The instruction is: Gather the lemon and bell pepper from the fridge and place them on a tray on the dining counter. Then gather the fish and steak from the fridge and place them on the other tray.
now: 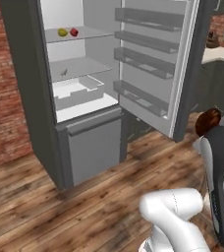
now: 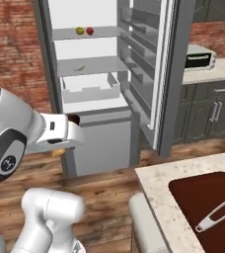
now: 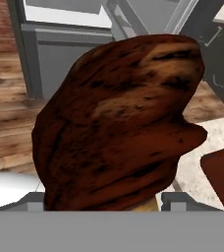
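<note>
- Brown slab in my hand (image 2: pixel 74 126), is that the steak (image 3: pixel 119 123)?
- Yes. My hand is clamped around it, and it bulks up right in front of the hand camera. It is out of the fridge (image 1: pixel 45 123), held in the air over the wooden floor (image 1: pixel 35 206), not on any tray yet.
- Fish?
- A silvery thing lies on the dark red tray (image 2: pixel 188 195) on the bench (image 2: pixel 159 185). I read it as tongs, so the fish doesn't look placed.
- Lemon and pepper?
- Both still sit on the top fridge shelf (image 1: pixel 92 33), the lemon (image 1: pixel 62 32) just beside the bell pepper (image 1: pixel 73 32). The fridge door (image 1: pixel 153 64) stands open. So that half of the job looks untouched.
- Other tray?
- I can't tell where it is.
- Anything else in the fridge?
- A small speck on the middle shelf, too tiny to name.
- Progress call?
- Judging by the layout, fish is not done and steak is mid-carry. The steak must land on the red tray, and the fish must be fetched to join it. Then the lemon and pepper both need fetching and setting on the second tray. Less than half done, I'd say.
</note>
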